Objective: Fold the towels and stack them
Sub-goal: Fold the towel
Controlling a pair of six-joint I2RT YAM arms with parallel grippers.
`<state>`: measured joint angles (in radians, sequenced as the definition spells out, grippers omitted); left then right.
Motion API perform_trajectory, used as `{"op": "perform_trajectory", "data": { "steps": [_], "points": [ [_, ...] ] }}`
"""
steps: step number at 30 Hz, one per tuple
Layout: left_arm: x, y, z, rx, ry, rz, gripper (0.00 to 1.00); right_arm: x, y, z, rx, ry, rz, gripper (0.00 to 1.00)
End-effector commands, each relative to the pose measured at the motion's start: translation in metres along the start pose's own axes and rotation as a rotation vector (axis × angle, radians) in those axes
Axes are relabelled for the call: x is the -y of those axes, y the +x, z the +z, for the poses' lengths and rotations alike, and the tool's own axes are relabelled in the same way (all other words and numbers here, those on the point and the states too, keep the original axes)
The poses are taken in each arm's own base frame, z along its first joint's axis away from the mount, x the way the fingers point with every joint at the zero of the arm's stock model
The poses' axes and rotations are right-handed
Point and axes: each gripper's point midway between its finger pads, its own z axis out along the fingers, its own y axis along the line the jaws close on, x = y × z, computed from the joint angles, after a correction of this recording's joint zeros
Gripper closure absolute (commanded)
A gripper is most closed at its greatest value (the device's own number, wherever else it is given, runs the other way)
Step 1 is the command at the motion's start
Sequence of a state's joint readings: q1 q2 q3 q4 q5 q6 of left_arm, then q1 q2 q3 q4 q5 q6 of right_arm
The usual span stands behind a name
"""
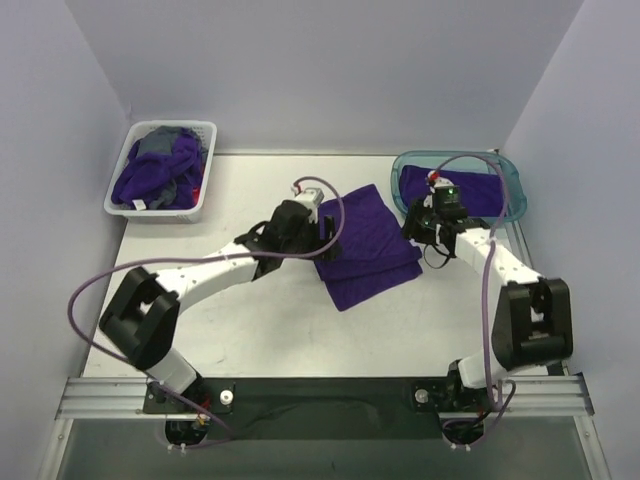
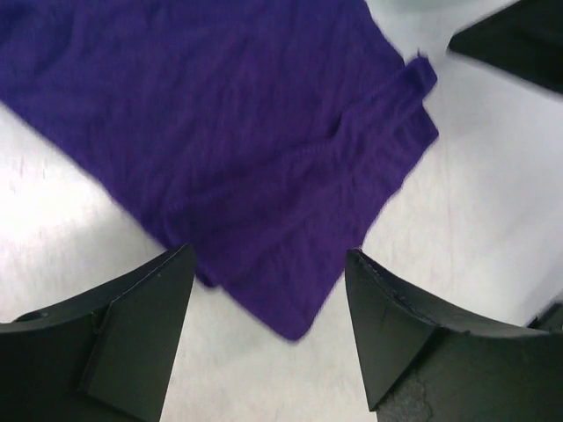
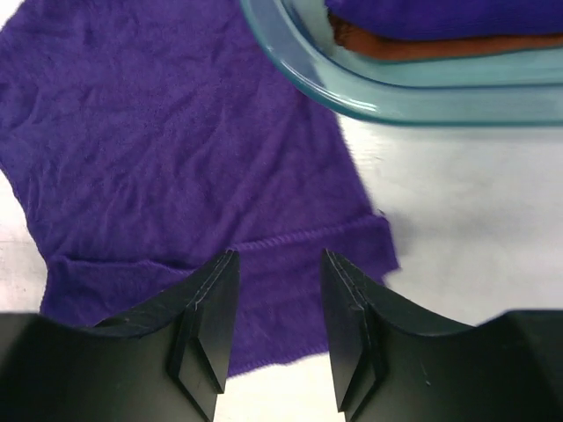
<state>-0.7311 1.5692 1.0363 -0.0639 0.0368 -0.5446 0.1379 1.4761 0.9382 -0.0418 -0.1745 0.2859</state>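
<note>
So, one purple towel (image 1: 365,245) lies folded on the table (image 1: 250,330), not yet stacked. Two folded towels (image 3: 440,16), purple over orange, sit in the tray (image 3: 352,83). A crumpled heap (image 1: 150,178) waits in the basket (image 1: 157,212). The left gripper (image 2: 268,259) and right gripper (image 3: 280,259) hang over the purple towel, released, holding nothing.

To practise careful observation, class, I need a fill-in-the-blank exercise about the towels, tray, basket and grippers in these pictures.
1. The folded towel lying on the table is ____.
2. In the teal tray, the top towel is purple and the bottom towel is ____.
3. The white basket stands at the table's rear ____ corner.
4. The left gripper and right gripper hold nothing; both are ____.
Missing words: purple; orange; left; open.
</note>
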Motion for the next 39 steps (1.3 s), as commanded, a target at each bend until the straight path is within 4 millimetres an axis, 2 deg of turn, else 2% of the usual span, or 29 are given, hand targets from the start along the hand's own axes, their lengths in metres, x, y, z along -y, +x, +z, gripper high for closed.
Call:
{"op": "perform_trajectory", "data": {
  "steps": [1,2,3,4,5,6,7,8,9,10,14,16,18,19,20,22,23,27,29,30,34,35,36,39],
  "points": [
    [-0.013,-0.024,0.035,-0.004,-0.068,0.011,0.23,-0.014,0.018,0.023,-0.12,-0.061,0.063,0.59],
    [-0.016,-0.027,0.043,-0.008,-0.076,0.008,0.23,-0.015,0.021,0.027,-0.135,-0.062,0.067,0.59],
    [-0.026,-0.015,0.06,-0.047,-0.1,0.006,0.24,-0.016,0.031,0.036,-0.175,-0.058,0.07,0.6],
    [-0.026,-0.022,0.067,-0.039,-0.103,0.002,0.24,-0.016,0.037,0.039,-0.193,-0.051,0.073,0.6],
    [-0.036,-0.022,0.074,-0.05,-0.123,-0.008,0.25,-0.015,0.048,0.045,-0.225,-0.037,0.088,0.6],
    [-0.05,-0.009,0.087,-0.089,-0.151,-0.011,0.25,-0.018,0.057,0.048,-0.249,-0.034,0.088,0.6],
    [-0.054,-0.014,0.093,-0.09,-0.161,-0.016,0.25,-0.019,0.064,0.049,-0.266,-0.034,0.09,0.6],
    [-0.067,-0.01,0.097,-0.108,-0.187,-0.027,0.25,-0.022,0.072,0.051,-0.289,-0.031,0.096,0.6],
    [-0.079,0.002,0.103,-0.147,-0.214,-0.035,0.25,-0.023,0.082,0.053,-0.318,-0.029,0.092,0.59],
    [-0.086,0.006,0.103,-0.164,-0.229,-0.038,0.25,-0.035,0.093,0.052,-0.355,-0.056,0.076,0.59],
    [-0.127,0.025,0.092,-0.221,-0.325,-0.066,0.25,-0.051,0.132,0.041,-0.466,-0.064,0.021,0.57],
    [-0.152,0.037,0.076,-0.247,-0.386,-0.09,0.25,-0.062,0.145,0.031,-0.503,-0.085,0.025,0.57],
    [-0.168,0.044,0.061,-0.256,-0.423,-0.103,0.25,-0.072,0.153,0.02,-0.521,-0.12,0.036,0.57],
    [-0.182,0.04,0.055,-0.247,-0.449,-0.122,0.25,-0.076,0.155,0.017,-0.526,-0.126,0.042,0.57],
    [-0.187,0.036,0.051,-0.239,-0.455,-0.119,0.25,-0.083,0.161,0.012,-0.532,-0.14,0.027,0.56],
    [-0.191,0.024,0.042,-0.215,-0.462,-0.117,0.24,-0.091,0.153,0.004,-0.491,-0.162,0.001,0.55],
    [-0.19,0.019,0.039,-0.21,-0.458,-0.092,0.23,-0.098,0.142,-0.001,-0.45,-0.182,-0.015,0.55],
    [-0.165,-0.019,0.018,-0.125,-0.408,-0.029,0.18,-0.105,0.102,-0.017,-0.307,-0.212,-0.071,0.54],
    [-0.152,-0.023,0.007,-0.115,-0.389,-0.011,0.15,-0.104,0.09,-0.027,-0.264,-0.22,-0.099,0.54],
    [-0.142,-0.033,-0.006,-0.077,-0.375,0.002,0.15,-0.101,0.087,-0.028,-0.256,-0.219,-0.105,0.54],
    [-0.124,-0.029,-0.041,-0.037,-0.352,-0.012,0.15,-0.092,0.091,-0.029,-0.283,-0.243,-0.095,0.57],
    [-0.129,-0.014,-0.046,-0.056,-0.363,-0.023,0.15,-0.093,0.094,-0.028,-0.298,-0.257,-0.097,0.58],
    [-0.126,-0.019,-0.059,-0.017,-0.361,-0.03,0.15,-0.094,0.095,-0.027,-0.3,-0.274,-0.123,0.59],
    [-0.125,0.006,-0.073,-0.028,-0.348,-0.078,0.16,-0.103,0.101,-0.024,-0.336,-0.316,-0.145,0.59]
  ]
}}
